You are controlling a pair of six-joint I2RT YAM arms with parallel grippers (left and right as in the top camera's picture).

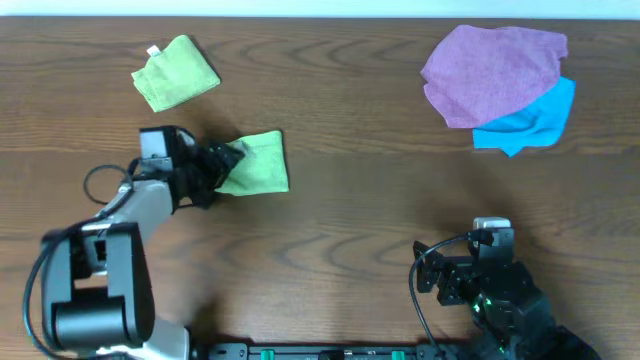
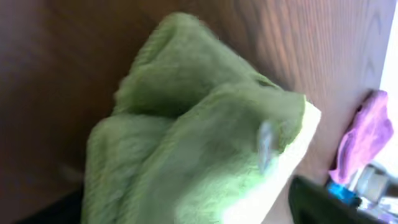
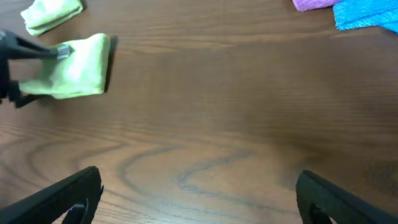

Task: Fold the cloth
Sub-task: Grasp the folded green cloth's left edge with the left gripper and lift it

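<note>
Noted lime-green microfibre cloth (image 1: 258, 163) left of centre on the dark brown wood-grain bench (image 1: 350, 210). Folded down to a thick, roughly square pad. Several soft layers stacked at the edge in the left wrist view. Right side lying flat, left side bunched and drawn towards a point.

Small pale grey fleck (image 2: 265, 142) on the top layer, possibly a tag. Too blurred to be sure.

Left pincer (image 1: 222, 165) at the bunched left edge of that cloth, reaching in from the left. From the right wrist view, one black finger along the top of the pad and the other low at its near side, cloth between them. Jaws partly apart. Cannot tell whether pressing on the fabric or only straddling it.

Right pincer (image 3: 199, 177) raised well above bare bench at the near right, well apart from every cloth. Jaws spread wide, nothing between them.

Second lime-green cloth (image 1: 176, 73), small and folded, far left, behind the first and apart from it. White tag (image 1: 153, 50) sticking out at its back corner.

Crumpled purple cloth (image 1: 495, 72) at the far right. Bright blue cloth (image 1: 540, 122) touching it, partly tucked under its near right edge.
</note>
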